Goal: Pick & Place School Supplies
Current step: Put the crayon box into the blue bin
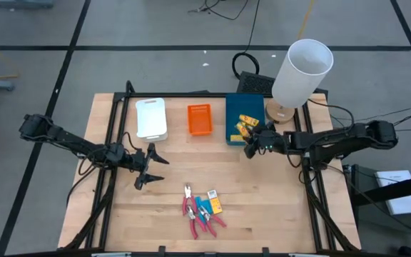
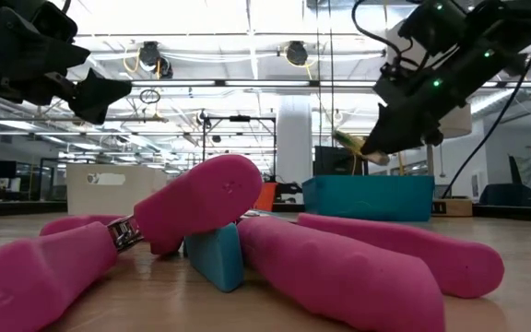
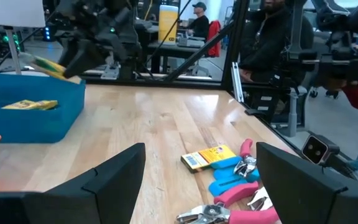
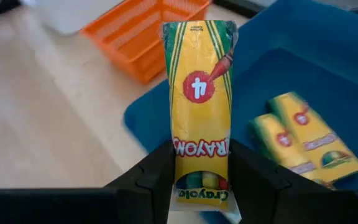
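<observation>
Over at about 2 o'clock on the table, the right gripper (image 1: 252, 143) is hanging just above the near edge of the blue tray (image 1: 231, 107), and it's pinching a yellow crayon packet (image 4: 201, 112) by its bottom end. The packet is sticking out long past the fingers, which I'm guessing is so it can drop flat once it's over the middle. Two more packets (image 4: 303, 137) are already lying in that tray, so blue is clearly the crayon bin, and the held one looks like it's going there too.

The left gripper (image 1: 147, 168) is sitting around 9 o'clock, jaws spread wide with nothing in them, pointing toward the pile. Reads to me like it's staying out of the way while staying lined up for the next grab.

The rest of the supplies are waiting at 6 o'clock, bunched together: pink-handled pliers (image 1: 198, 214), little blue pieces (image 1: 203, 202), and one more yellow packet (image 1: 215, 203) on the right side of the heap, touching the blue bits.

The orange tray (image 1: 199, 119) and white tray (image 1: 150, 118) at 12 o'clock are looking empty from above, probably for the pliers and blue pieces.
</observation>
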Tool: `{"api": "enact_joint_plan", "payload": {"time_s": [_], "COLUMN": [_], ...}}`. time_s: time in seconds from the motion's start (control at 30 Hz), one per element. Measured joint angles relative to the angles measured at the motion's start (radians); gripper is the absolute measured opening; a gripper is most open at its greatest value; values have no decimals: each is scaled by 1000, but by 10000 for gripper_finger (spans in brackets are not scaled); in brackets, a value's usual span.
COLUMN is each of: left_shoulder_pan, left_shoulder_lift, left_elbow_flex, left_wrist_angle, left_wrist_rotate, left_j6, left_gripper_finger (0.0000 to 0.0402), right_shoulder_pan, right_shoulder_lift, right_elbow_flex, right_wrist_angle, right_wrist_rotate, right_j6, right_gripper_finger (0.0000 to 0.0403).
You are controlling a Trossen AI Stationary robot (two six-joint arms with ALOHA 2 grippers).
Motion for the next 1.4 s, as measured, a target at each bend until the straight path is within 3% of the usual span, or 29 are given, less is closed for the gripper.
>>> {"api": "enact_joint_plan", "payload": {"time_s": [0.33,0.63,1.03,1.4], "left_shoulder_pan": [0,0,0,0], "left_shoulder_lift": [0,0,0,0], "left_elbow_flex": [0,0,0,0], "left_wrist_angle": [-1,-2,-2,-2], "left_wrist_rotate": [0,0,0,0], "left_j6": [0,0,0,0], "left_gripper_finger": [310,310,310,310], "right_shoulder_pan": [-162,-236,-251,-251], "right_shoulder_lift": [16,68,162,171], "right_elbow_flex": [0,0,0,0], "right_wrist_angle": [18,20,25,29], "right_wrist_rotate": [-2,-5,-35,-35], "right_j6": [-3,-1,15,15], "right_gripper_finger": [130,130,130,130]}}
